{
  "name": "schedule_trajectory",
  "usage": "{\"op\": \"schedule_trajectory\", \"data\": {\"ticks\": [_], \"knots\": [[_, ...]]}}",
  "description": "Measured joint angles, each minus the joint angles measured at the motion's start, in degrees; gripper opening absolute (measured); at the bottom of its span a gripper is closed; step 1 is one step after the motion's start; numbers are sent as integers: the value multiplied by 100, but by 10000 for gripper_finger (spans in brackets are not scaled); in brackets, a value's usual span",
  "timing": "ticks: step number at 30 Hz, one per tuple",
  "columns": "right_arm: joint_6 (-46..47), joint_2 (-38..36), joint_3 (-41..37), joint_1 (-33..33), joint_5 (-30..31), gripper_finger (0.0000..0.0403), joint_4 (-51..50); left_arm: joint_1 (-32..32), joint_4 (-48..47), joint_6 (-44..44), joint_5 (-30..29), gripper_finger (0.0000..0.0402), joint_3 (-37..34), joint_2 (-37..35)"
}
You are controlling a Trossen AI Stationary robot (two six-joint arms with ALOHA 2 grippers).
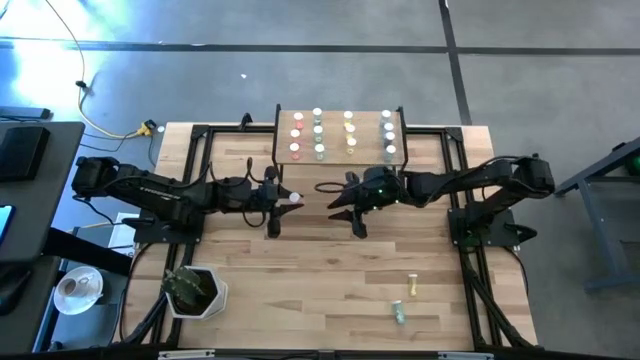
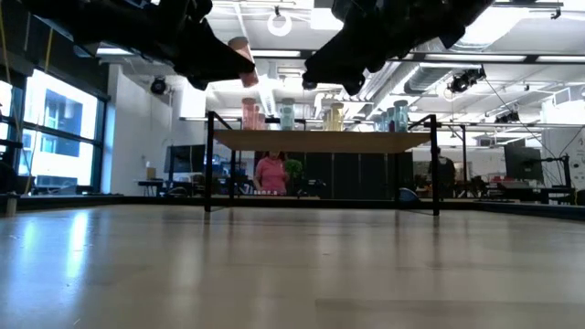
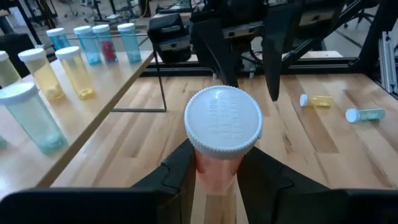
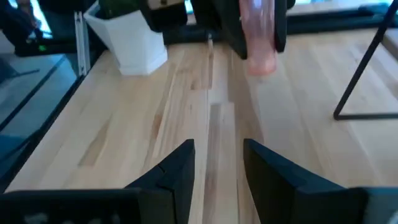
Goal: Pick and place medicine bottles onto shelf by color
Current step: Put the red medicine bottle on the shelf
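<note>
Left gripper [image 1: 281, 203] fingers clamped, raised; right gripper [image 1: 352, 213] fingers apart, raised, facing it.

Shelf [image 1: 340, 108]: small light-wood board on thin black legs, at 12 o'clock on the tabletop. On it stand upright white-capped bottles in four columns by colour: pink bottles [image 1: 297, 134], green bottles [image 1: 318, 133], yellow bottles [image 1: 350, 132], blue-grey bottles [image 1: 387, 133]. One more pink bottle [image 3: 217, 149], white ribbed cap, held off the tabletop, clamped in the left gripper [image 3: 214, 177], about 7 o'clock from the shelf. Two loose bottles lie on their sides at 5 o'clock: a yellow bottle [image 1: 412, 287] and, just beside it and nearer the edge, a green bottle [image 1: 398, 313].
</note>
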Motion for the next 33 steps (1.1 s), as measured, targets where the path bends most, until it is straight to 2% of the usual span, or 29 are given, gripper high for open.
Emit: {"op": "schedule_trajectory", "data": {"ticks": [5, 14, 23, 33], "knots": [[-12, 31, -151, 73, 477, 143, 262, 0, 41, -8, 228, 90, 0, 2], [-329, 307, -153, 43, 506, 207, 1181, 0, 173, 86, 317, 90, 0, 2], [-466, 598, -151, -96, 347, 210, 1723, 0, 216, 89, 369, 90, 157, 6], [-366, 612, -148, -96, 69, 211, 1784, 0, 171, 87, 399, 90, 319, 7]]}}
